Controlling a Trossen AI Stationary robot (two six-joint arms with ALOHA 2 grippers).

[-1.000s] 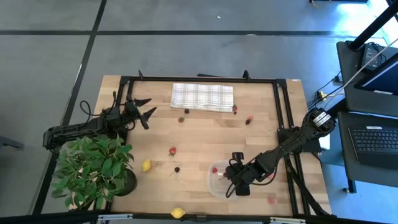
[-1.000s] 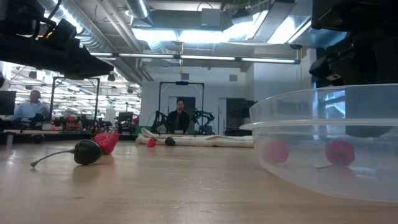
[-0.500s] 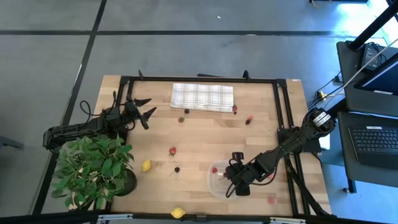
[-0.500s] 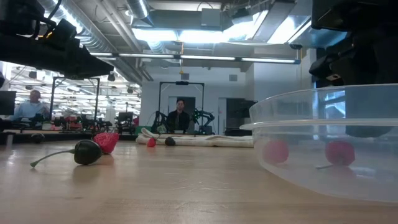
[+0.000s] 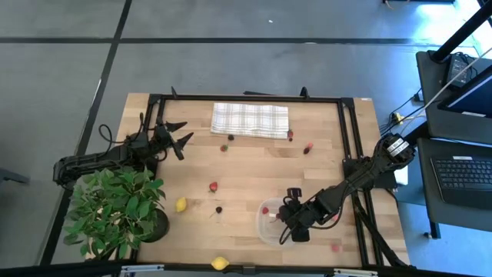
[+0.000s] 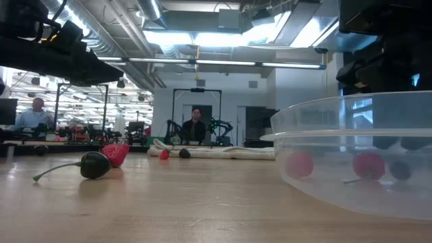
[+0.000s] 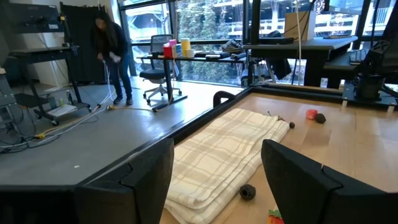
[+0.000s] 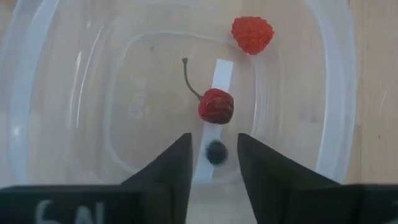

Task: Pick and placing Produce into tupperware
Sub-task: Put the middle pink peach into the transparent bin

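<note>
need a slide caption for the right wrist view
Right gripper fingers open above the tupperware, a small dark berry between them, beside a stemmed red cherry and a raspberry.

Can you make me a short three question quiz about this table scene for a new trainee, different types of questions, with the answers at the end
1. True or false: the right gripper is over the tupperware.
2. Multiple choice: what lies in the tupperware in the right wrist view? A) two lemons B) a raspberry, a red cherry and a small dark berry C) nothing
3. Fill in: the left gripper waits, open, near the checked ____.

Key: 1 true; 2 B; 3 cloth.
</note>
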